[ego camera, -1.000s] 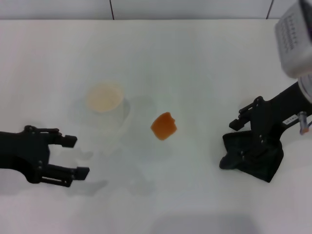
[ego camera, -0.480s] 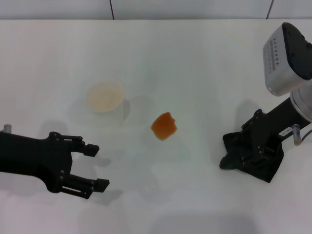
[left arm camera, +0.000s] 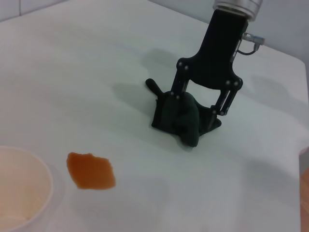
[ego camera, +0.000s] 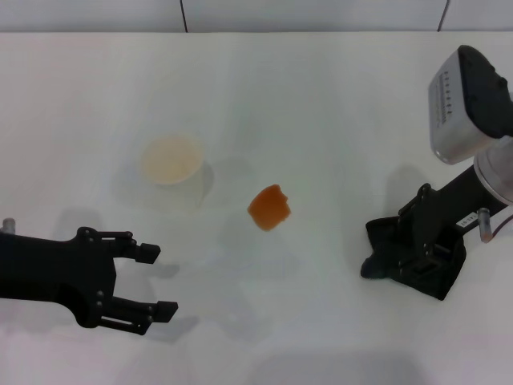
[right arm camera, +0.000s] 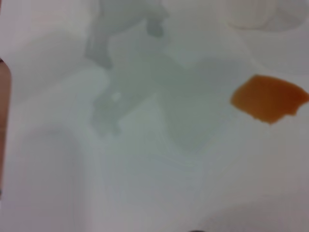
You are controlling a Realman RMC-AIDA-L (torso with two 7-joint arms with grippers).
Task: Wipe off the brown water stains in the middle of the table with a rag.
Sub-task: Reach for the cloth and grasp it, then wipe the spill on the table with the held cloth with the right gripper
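1. The table (ego camera: 321,96) is a broad plain white top, and everything here sits on it or hangs over it.
2. The brown water stains (ego camera: 269,207) amount to one small orange-brown glossy patch with a ragged outline, lying near the middle of the table. It shows again in the left wrist view (left arm camera: 91,170) and in the right wrist view (right arm camera: 268,97).
3. A white cup (ego camera: 171,160) stands upright on the robot's left side of the patch, near it but apart (its inside looks pale cream). In the left wrist view only part of its rim (left arm camera: 29,183) shows at the frame's edge.
4. The rag (ego camera: 417,269), a dark black-green cloth in bunched folds, lies on the table toward the robot's right, well apart from the patch.
5. The right tool (ego camera: 413,249) stands down on the rag, its fingers set on either side of the bunched cloth. The left wrist view shows this clearly: the right tool (left arm camera: 195,113) straddles the rag (left arm camera: 178,118) with a finger (left arm camera: 222,104) against the folds, and the cloth touches the table. Its jaws are still about half open, closing on the rag.
6. The left tool (ego camera: 152,279) hovers over the near left part of the table, below the cup in the head view, with its two fingers spread wide and nothing between them.
7. The patch lies between the two tools, touched by neither.
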